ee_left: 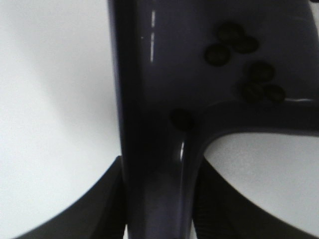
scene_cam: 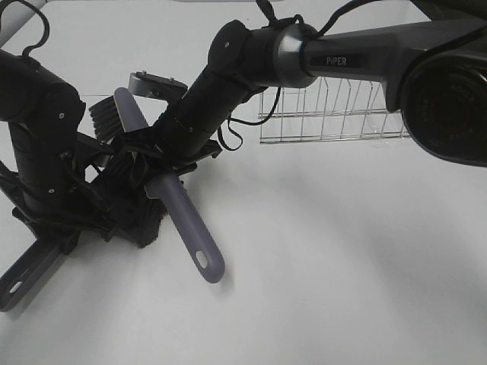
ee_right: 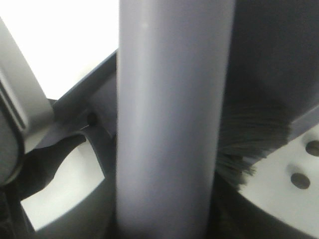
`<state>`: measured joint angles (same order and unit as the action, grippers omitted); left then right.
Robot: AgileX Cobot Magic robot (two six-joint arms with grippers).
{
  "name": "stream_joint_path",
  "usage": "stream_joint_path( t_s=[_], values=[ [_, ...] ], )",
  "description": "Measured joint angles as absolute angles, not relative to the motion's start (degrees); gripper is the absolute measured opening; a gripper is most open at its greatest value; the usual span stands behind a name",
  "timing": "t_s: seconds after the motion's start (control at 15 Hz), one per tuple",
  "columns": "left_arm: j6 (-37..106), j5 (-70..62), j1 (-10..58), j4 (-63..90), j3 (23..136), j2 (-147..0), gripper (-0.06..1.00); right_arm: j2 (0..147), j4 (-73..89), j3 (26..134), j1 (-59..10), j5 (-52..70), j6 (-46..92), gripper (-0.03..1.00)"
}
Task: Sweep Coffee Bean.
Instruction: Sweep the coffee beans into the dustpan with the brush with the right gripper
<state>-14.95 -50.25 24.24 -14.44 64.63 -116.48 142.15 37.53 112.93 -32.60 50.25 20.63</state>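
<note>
My left gripper [scene_cam: 67, 232] is shut on the handle of the dark purple-grey dustpan [scene_cam: 27, 275] at the left of the table. In the left wrist view several coffee beans [ee_left: 238, 44] lie inside the dustpan [ee_left: 149, 99], and one lies by the handle's root. My right gripper [scene_cam: 154, 163] reaches across from the right and is shut on the lavender handle of the brush [scene_cam: 185, 220], which lies slanted over the pan. The brush's black bristles [ee_right: 254, 144] hang just above the table, and two coffee beans [ee_right: 300, 180] lie loose on the white surface beside them.
A wire rack [scene_cam: 335, 114] stands at the back of the table, right of the middle. The right arm's dark body [scene_cam: 426, 68] spans the upper right. The tabletop [scene_cam: 342, 266] is white.
</note>
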Motion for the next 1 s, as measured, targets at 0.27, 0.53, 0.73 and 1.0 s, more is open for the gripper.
stream_joint_path(
  t_s=[0.27, 0.53, 0.73, 1.0],
  values=[
    [-14.7, -50.2, 24.2, -13.9, 64.6, -116.5, 0.33, 142.2, 36.7, 118.3, -32.6, 52.9, 23.6, 0.36],
    [-14.6, -50.2, 24.2, -13.4, 64.6, -116.5, 0.33, 142.2, 31.2, 124.4, -32.6, 60.0, 23.5, 0.36],
    [-14.6, -50.2, 24.2, -13.2, 64.6, -116.5, 0.33, 142.2, 23.3, 129.8, -32.6, 64.7, 19.0, 0.36],
    [-14.6, -50.5, 24.2, -13.0, 64.6, -116.5, 0.33, 142.2, 1.0, 132.4, -32.6, 68.8, 6.5, 0.36]
  ],
)
